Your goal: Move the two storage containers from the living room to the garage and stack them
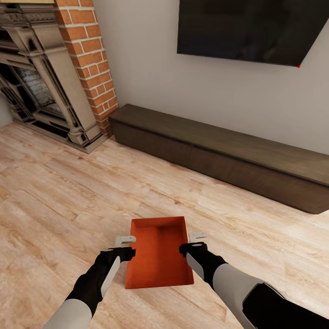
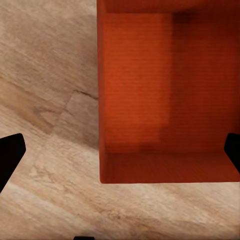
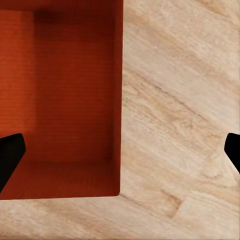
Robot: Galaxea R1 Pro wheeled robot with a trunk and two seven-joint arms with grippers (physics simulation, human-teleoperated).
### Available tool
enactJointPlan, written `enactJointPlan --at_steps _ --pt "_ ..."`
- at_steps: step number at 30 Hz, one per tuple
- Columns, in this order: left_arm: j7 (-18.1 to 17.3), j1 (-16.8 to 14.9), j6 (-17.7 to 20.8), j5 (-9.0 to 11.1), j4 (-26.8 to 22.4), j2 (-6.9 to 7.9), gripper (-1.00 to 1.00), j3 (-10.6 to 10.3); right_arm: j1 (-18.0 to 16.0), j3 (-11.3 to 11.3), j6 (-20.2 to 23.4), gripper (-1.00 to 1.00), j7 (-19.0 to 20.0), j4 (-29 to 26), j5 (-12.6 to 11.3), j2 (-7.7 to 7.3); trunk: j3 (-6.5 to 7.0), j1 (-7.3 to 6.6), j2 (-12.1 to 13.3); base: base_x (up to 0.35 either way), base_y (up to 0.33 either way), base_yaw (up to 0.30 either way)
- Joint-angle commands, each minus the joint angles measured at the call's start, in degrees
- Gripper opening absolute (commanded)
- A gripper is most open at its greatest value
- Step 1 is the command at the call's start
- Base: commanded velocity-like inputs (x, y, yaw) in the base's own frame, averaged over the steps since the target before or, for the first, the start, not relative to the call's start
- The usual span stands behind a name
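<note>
One orange-red open-top storage container (image 1: 158, 256) sits on the light wood plank floor of the living room, just ahead of me between both arms. My left gripper (image 1: 126, 246) is open over the container's left long wall, one finger outside and one inside. My right gripper (image 1: 195, 243) is open the same way over the right long wall. In the left wrist view, the container (image 2: 165, 90) lies under the open left gripper (image 2: 122, 150). In the right wrist view, the container (image 3: 65, 90) lies under the open right gripper (image 3: 122, 149). The container is empty.
A long low dark wood cabinet (image 1: 219, 151) runs along the wall ahead, under a wall TV (image 1: 246, 27). A brick fireplace (image 1: 87, 50) with a carved grey stone surround stands at the far left. Wood floor (image 1: 59, 192) stretches open to the left and right of the container.
</note>
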Motion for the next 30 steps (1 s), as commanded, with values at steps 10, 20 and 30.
enactJointPlan --at_steps 10,20,30 --pt "0.4 0.0 0.2 0.6 0.0 0.04 1.00 -0.2 0.0 0.4 0.3 1.00 -0.3 -0.1 -0.2 0.00 -0.58 0.66 -1.2 0.000 0.000 0.000" --pt "0.5 0.0 0.1 0.5 -0.1 0.04 1.00 -0.1 0.0 0.4 0.3 1.00 -0.3 -0.1 -0.2 0.00 -0.58 0.66 -1.2 0.000 0.000 0.000" --pt "0.5 0.0 0.1 0.5 0.0 0.12 1.00 -0.3 0.0 0.4 0.3 1.00 -0.3 -0.2 -0.2 0.00 -2.38 2.86 -5.3 0.000 0.000 0.000"
